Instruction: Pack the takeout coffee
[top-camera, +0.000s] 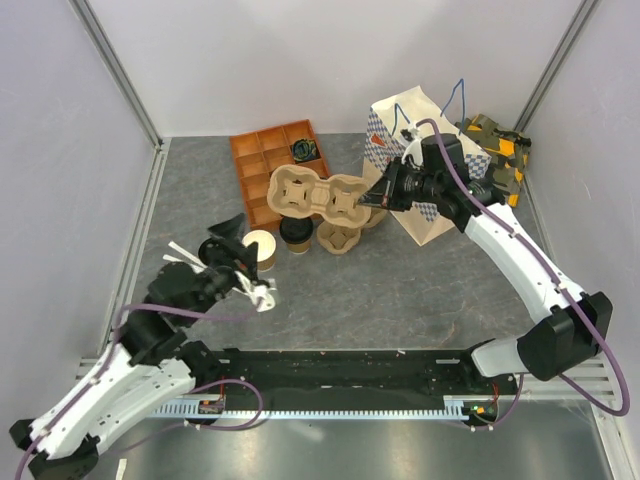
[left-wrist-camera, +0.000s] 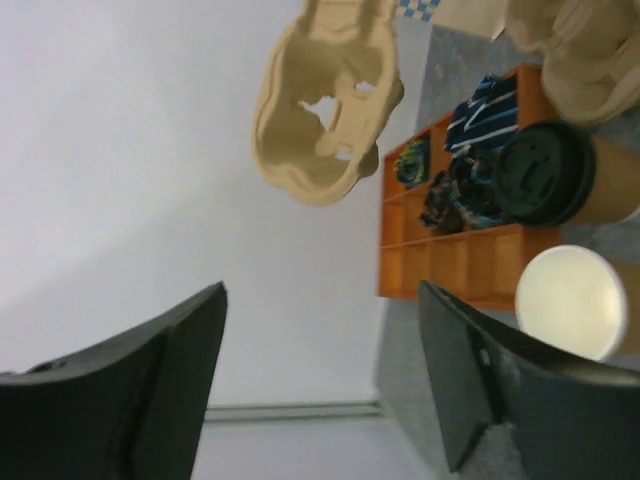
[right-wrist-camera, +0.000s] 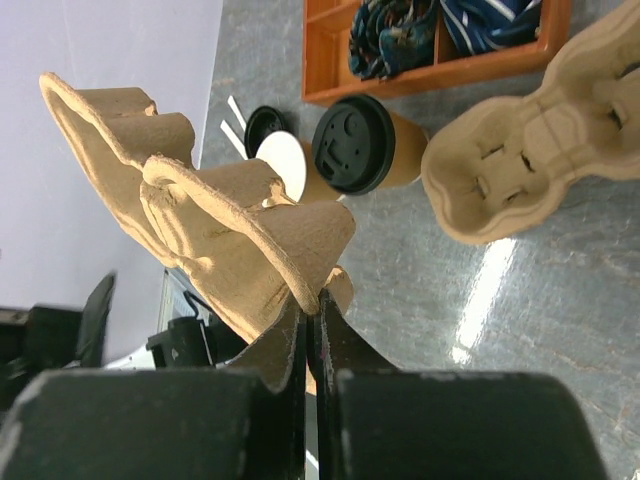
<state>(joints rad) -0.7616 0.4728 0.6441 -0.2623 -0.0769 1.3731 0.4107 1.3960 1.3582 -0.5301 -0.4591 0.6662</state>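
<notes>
My right hand (right-wrist-camera: 312, 312) pinches the cup tray (right-wrist-camera: 220, 230) by its rim, left hand (left-wrist-camera: 318, 330) released; next I'd set it beside the coffee (right-wrist-camera: 352, 143).

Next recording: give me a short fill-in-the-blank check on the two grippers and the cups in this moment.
1. The right gripper has its jaws ___ on the rim of a pulp cup carrier.
2. The left gripper, jaws wide apart, holds ___.
3. The takeout coffee stands on the table with a ___ lid on it.
4. The tan paper cup next to it has no ___.

Missing words: shut; nothing; black; lid.
</notes>
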